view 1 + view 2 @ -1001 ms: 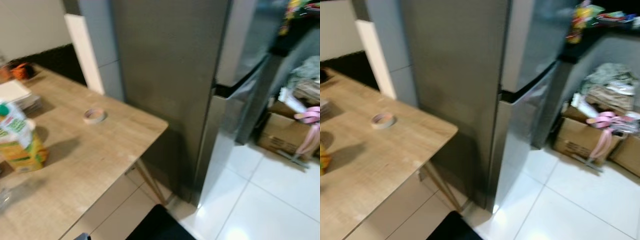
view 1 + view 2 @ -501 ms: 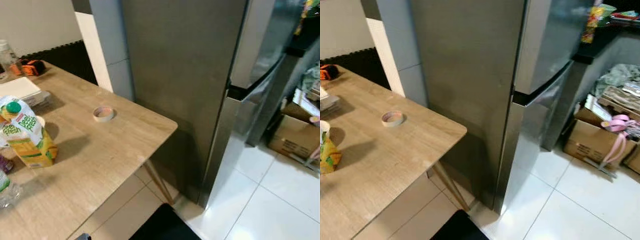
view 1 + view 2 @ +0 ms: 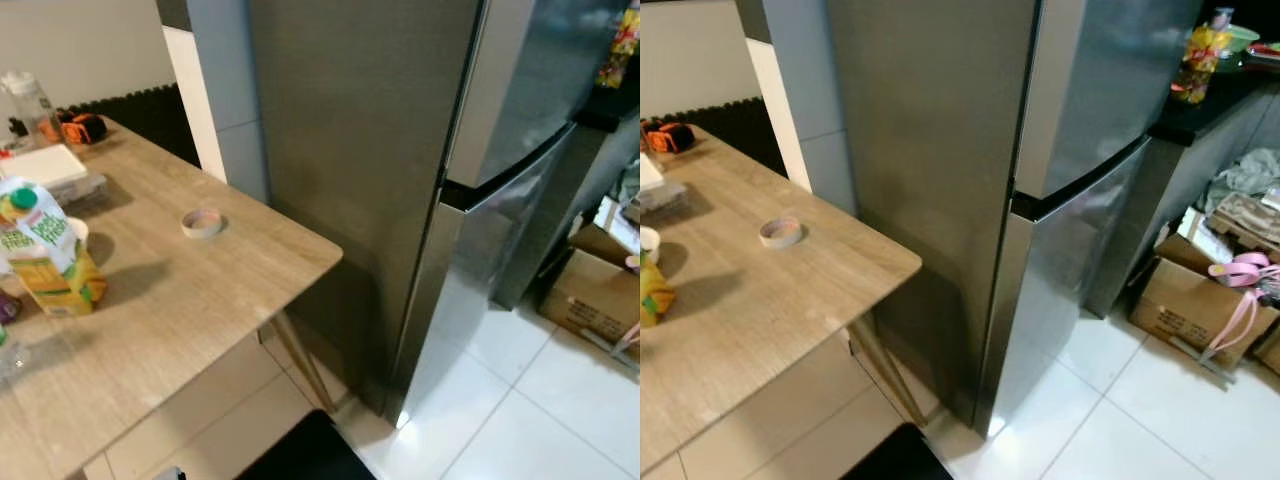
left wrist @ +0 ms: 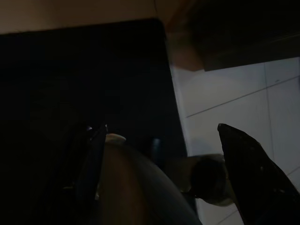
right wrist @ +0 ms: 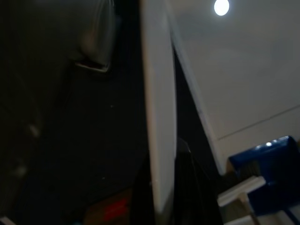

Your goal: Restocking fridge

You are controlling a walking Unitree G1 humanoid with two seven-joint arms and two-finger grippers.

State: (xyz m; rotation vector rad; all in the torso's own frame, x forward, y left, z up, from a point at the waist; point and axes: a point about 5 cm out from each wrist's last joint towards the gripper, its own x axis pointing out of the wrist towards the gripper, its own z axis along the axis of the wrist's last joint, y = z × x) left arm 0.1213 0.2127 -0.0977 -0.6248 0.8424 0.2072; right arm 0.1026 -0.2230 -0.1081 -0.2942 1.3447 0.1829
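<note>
Table [image 3: 200, 300] left of the fridge [image 3: 400, 150], juice carton [image 3: 45, 260] on it

My head views are evenly lit and fairly sharp, slightly soft at the edges. Glare marks the floor tiles [image 3: 520, 400] beside the fridge [image 3: 400, 150]. The juice carton [image 3: 45, 255] casts a soft shadow. My wrist views are dark and murky.

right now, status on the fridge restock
Fridge ahead, both doors shut. Juice carton standing on the table, not picked up. Table corner sits close beside the fridge. Both hands low, moving.
</note>
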